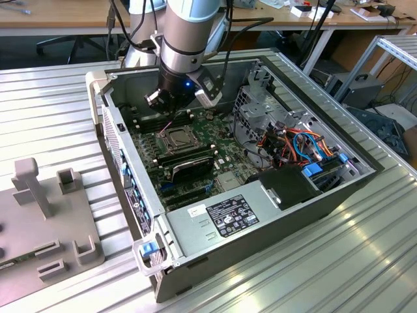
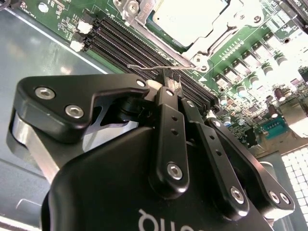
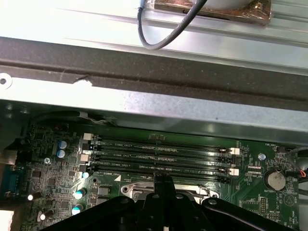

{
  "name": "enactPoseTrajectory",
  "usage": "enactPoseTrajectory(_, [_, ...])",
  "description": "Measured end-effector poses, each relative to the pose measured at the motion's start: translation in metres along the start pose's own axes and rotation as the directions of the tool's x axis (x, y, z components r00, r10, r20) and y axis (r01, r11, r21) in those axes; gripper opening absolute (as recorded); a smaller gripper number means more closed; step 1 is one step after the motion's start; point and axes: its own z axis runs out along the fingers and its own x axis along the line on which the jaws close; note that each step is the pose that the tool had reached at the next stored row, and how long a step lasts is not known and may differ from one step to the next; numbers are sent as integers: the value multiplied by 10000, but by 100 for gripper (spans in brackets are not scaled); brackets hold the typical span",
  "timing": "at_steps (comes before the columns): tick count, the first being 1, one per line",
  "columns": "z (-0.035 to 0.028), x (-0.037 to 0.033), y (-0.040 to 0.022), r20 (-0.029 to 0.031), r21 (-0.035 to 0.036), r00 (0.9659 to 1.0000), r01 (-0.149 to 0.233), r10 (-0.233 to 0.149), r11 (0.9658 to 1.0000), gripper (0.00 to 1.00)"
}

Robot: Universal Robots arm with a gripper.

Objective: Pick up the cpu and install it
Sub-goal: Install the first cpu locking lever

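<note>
In the open case, one cpu lies near one pressed-together end effector.

Cpu in socket on motherboard, inside case; end effector above memory slots beside socket.

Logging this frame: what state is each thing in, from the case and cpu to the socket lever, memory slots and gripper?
Grey metal computer case: lying on its side, open.
Small silver-grey square cpu: lying in its socket, not held.
Thin wire socket lever: raised, not latched down.
Four long black memory slots: empty.
Black gripper: shut, tips by the lever.
</note>
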Motion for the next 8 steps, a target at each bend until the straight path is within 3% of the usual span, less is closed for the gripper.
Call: enactPoseTrajectory(8, [21,-21,17,-2,2,10000,-1,1,10000,11])
